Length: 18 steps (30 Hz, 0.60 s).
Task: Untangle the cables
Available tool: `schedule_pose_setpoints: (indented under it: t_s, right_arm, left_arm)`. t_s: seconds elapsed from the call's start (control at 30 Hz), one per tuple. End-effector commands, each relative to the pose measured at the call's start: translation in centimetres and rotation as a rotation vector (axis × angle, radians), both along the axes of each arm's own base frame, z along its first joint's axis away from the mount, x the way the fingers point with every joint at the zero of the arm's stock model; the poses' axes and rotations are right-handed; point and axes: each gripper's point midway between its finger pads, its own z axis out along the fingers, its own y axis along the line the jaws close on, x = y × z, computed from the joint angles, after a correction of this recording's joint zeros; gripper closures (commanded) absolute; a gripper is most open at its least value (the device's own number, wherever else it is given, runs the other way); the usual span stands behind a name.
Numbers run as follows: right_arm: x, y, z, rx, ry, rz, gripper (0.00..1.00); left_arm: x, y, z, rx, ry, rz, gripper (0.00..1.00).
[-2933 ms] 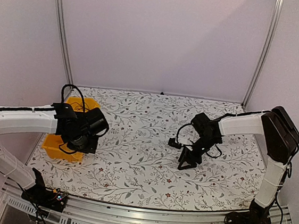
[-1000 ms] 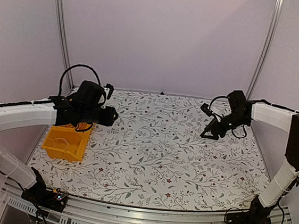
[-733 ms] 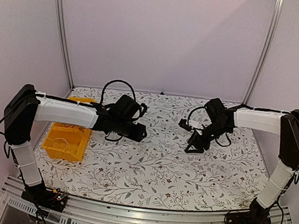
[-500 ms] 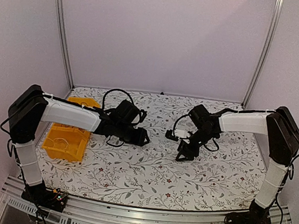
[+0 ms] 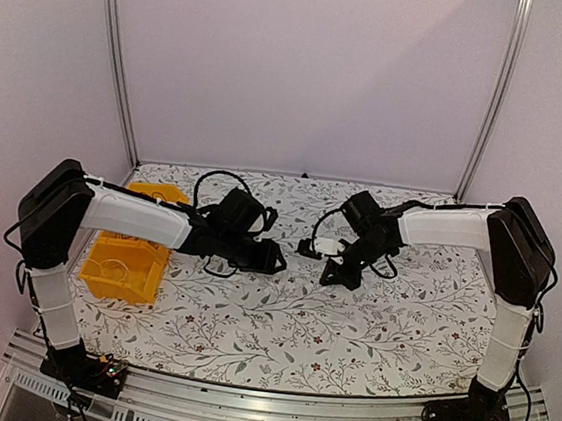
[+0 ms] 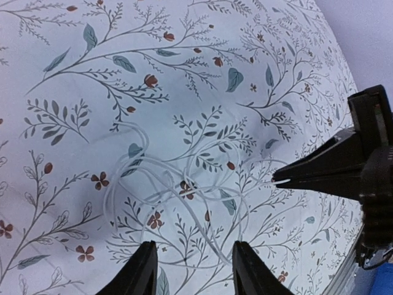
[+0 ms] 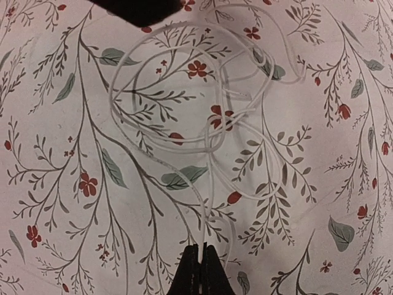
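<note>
Looks barely begun. Between the two arms, flat on the floral-patterned surface (image 5: pixel 277 341), a tangle of thin white cables (image 7: pixel 209 129): several loops crossing one another at the middle, none pulled free, no strand laid out alone. Right black pincer (image 7: pixel 199 265) closed tip to tip at the edge of the tangle, one strand running straight into the tips, so apparently clamped on that strand. Left black pincer (image 6: pixel 193 270) apart, poised at the opposite side of the loops, gripping nothing. Leaves nearly everything to do, by this reading: drawing the pinched strand out, pinning or lifting the rest, separating each loop in turn. Off at the left edge, well apart from the tangle, an orange-yellow plastic bin (image 5: pixel 112 288); seems to hold something thin and pale, too small to tell. Stands clear of the work. In the way, mainly the cables' own crossings, plus two pincers crowded near one small heap; pale strands hard to pick out against the busy leaf print.
</note>
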Motion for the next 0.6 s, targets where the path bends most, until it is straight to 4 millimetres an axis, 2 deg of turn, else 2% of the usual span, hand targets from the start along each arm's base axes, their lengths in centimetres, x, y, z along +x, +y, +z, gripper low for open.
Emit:
schedule_pose_setpoints:
  t_s: [0.0, 0.1, 0.2, 0.3, 0.4, 0.57]
  right_arm:
    - [-0.3, 1.6, 7.8, 0.132, -0.033, 0.034, 1.0]
    - [-1.2, 2.2, 12.8, 0.211, -0.033, 0.051, 1.0]
    - [-1.8, 2.6, 16.4, 0.271, -0.029, 0.068, 1.0]
    - [-1.4, 3.0, 19.5, 0.304, -0.059, 0.065, 1.0]
    - [-0.3, 3.2, 24.0, 0.359, -0.133, 0.065, 1.0]
    - [0.8, 2.1, 33.1, 0.508, -0.275, 0.061, 1.0]
  left_arm:
    - [1.3, -1.5, 0.1, -0.04, -0.031, -0.013, 0.55]
    - [1.8, -3.0, 1.2, -0.111, -0.1, -0.045, 0.54]
    - [2.3, -4.3, 0.3, -0.139, -0.096, -0.068, 0.56]
    - [2.5, -5.5, -1.0, -0.156, -0.066, -0.09, 0.68]
    - [2.2, -5.5, -2.9, -0.154, -0.042, -0.089, 0.75]
    - [2.0, -4.3, -5.0, -0.119, -0.037, -0.074, 0.89]
